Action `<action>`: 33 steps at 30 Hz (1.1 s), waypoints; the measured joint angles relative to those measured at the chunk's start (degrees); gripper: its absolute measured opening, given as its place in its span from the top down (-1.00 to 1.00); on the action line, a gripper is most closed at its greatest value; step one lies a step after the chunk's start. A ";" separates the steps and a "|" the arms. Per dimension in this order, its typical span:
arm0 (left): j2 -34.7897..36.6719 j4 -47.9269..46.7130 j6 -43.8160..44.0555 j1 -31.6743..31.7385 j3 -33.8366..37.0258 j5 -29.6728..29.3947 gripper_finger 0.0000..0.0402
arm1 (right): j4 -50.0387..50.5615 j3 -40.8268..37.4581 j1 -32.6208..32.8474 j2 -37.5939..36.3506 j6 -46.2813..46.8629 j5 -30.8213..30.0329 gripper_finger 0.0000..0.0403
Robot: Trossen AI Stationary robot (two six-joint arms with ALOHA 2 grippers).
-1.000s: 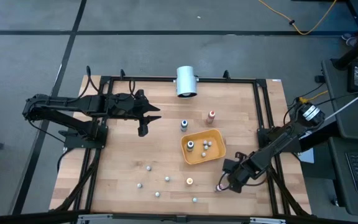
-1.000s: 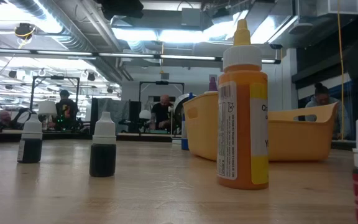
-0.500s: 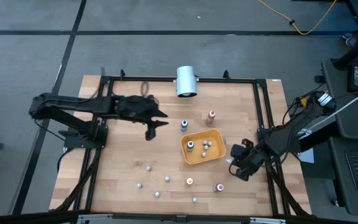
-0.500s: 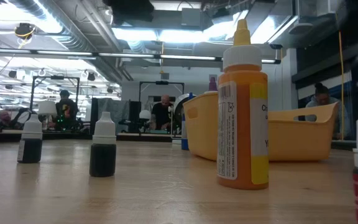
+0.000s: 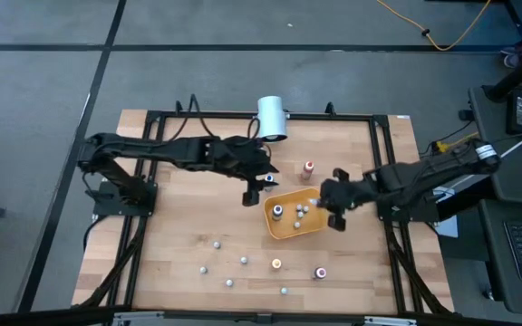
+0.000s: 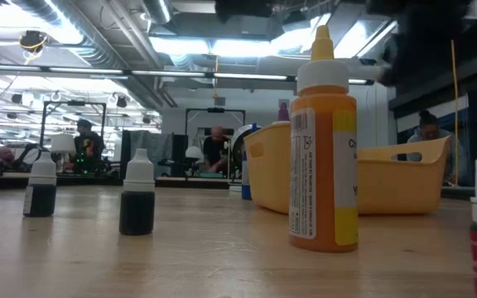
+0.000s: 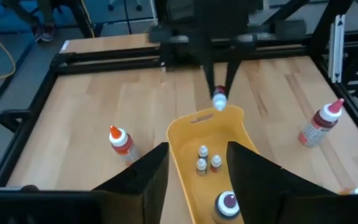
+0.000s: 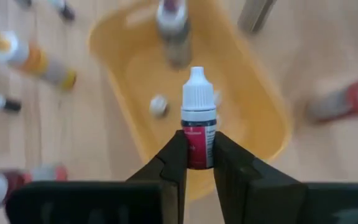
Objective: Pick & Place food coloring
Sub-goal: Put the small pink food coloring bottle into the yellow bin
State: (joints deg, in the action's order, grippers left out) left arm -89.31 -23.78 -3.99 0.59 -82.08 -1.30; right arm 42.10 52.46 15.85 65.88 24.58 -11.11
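Both arms have swung to the tray [image 5: 290,228]: right gripper [image 8: 196,163] pinches a red bottle [image 8: 198,124] over it, handover next; left gripper [image 7: 197,180] gapes empty.

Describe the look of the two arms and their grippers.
Both arms are dark, slim, jointed links with black cables running along them. The left gripper and right gripper each end in two tapering dark fingers. No readable markings show.

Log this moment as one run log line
right gripper: shut on red dropper bottle, over yellow tray | left gripper: open, at tray's opposite side | bottles already in tray
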 joint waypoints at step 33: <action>-7.51 11.93 1.78 3.73 -1.60 2.82 -0.01 | -15.60 3.75 -12.69 0.27 -17.82 2.61 0.66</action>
State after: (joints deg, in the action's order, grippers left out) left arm -96.82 -11.85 -2.21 4.32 -83.68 1.52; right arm 26.49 56.21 3.16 66.15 6.75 -8.49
